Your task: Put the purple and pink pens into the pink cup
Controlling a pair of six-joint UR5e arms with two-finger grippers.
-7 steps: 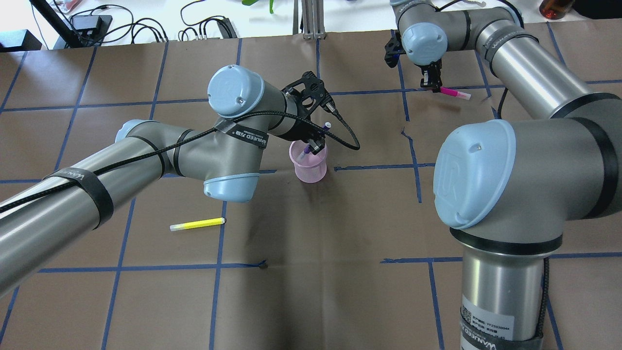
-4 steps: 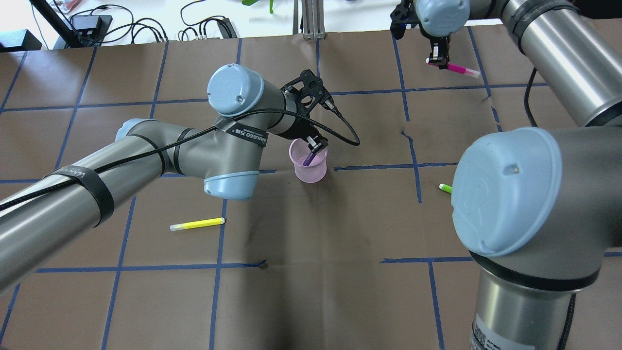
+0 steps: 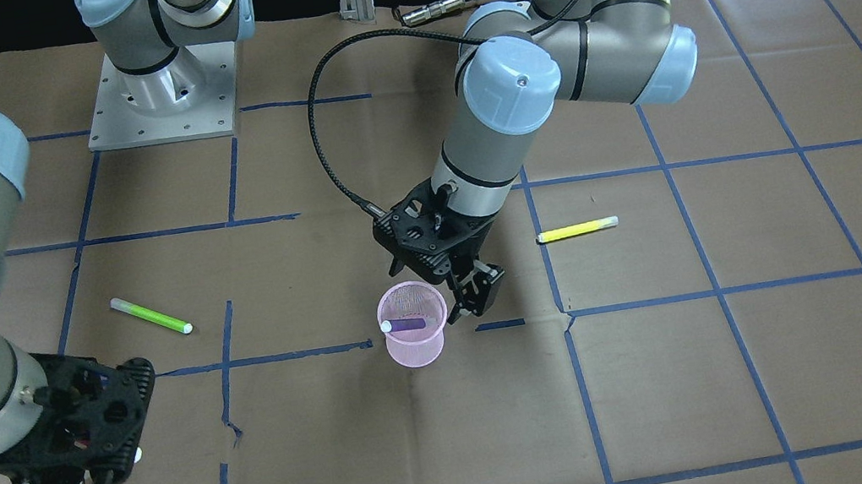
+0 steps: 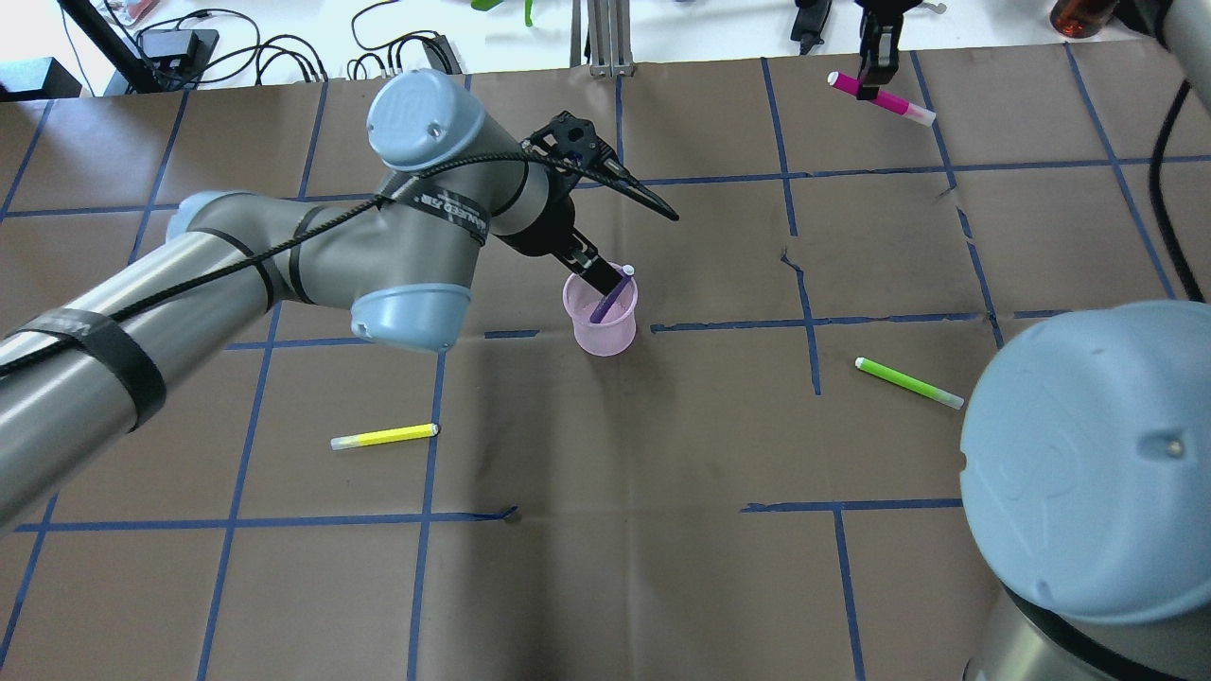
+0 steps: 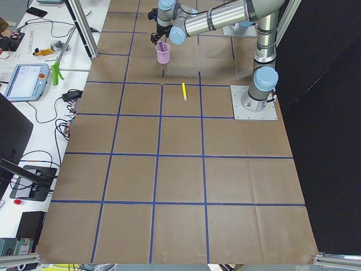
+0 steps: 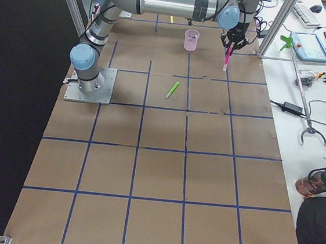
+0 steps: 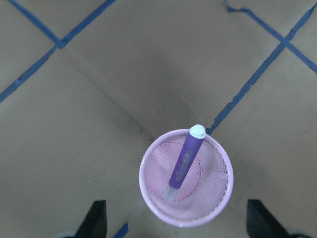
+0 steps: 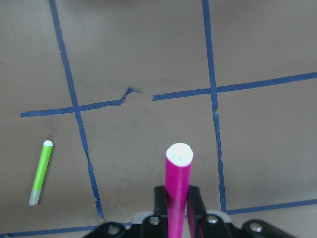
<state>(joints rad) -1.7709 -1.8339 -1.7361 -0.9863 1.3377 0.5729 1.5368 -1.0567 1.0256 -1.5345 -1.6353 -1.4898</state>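
Purple pen (image 7: 184, 163) stands tilted inside the pink cup (image 4: 602, 339), tip down on the mesh floor, white cap resting against the rim. My left gripper (image 7: 177, 221) hangs directly over the cup with its jaws apart, holding nothing. My right gripper (image 8: 177, 201) is clamped on the pink pen (image 8: 178, 173), over the far side of the table (image 4: 662, 567), well apart from the cup. A green pen (image 4: 908, 382) and a yellow pen (image 4: 383, 436) lie flat on the table.
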